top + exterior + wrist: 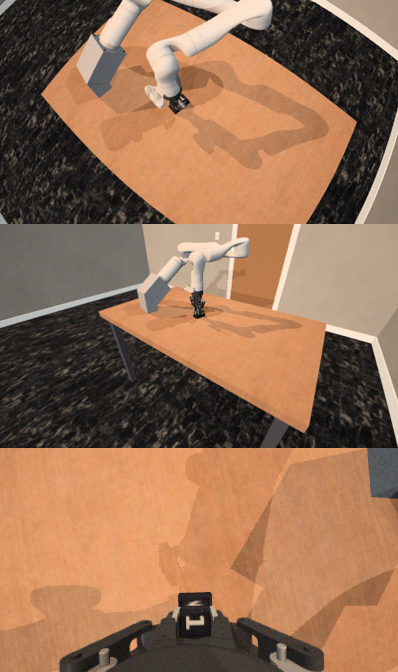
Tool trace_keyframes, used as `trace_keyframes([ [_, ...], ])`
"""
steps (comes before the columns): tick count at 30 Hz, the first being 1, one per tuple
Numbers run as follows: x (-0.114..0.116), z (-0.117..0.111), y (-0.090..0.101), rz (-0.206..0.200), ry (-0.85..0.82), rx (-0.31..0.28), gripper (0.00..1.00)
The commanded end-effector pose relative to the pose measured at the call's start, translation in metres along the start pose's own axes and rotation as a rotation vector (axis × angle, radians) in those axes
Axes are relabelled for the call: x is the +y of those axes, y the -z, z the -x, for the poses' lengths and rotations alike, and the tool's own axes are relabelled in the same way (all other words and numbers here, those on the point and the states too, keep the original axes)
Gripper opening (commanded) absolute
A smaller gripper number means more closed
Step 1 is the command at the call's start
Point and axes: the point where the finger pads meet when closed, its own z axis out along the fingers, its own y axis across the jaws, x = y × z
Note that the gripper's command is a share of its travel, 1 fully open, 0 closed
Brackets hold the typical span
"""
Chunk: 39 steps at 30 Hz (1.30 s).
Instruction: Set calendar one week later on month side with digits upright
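Note:
My gripper (195, 614) is shut on a small black cube (194, 615) with white digits. The face toward the wrist camera shows a 1 lying on its side. In the top view the gripper (179, 104) points down, with the cube at or just above the table top. In the exterior view the cube (198, 314) shows as a dark block under the fingers (198, 308). No tray and no second cube show in any view.
The arm's grey base block (100, 63) stands at the table's far left corner; it also shows in the exterior view (151, 292) and at the wrist view's top right edge (384, 472). The wooden table (200, 131) stands on a dark floor.

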Motion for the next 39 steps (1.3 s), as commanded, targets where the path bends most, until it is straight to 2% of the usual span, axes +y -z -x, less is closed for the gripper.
trace_keyframes([
  [1,-0.0004,-0.0002,0.0006,-0.002,0.000,0.000,0.26],
  [39,-0.0004,-0.0002,-0.0085,-0.002,0.000,0.000,0.26],
])
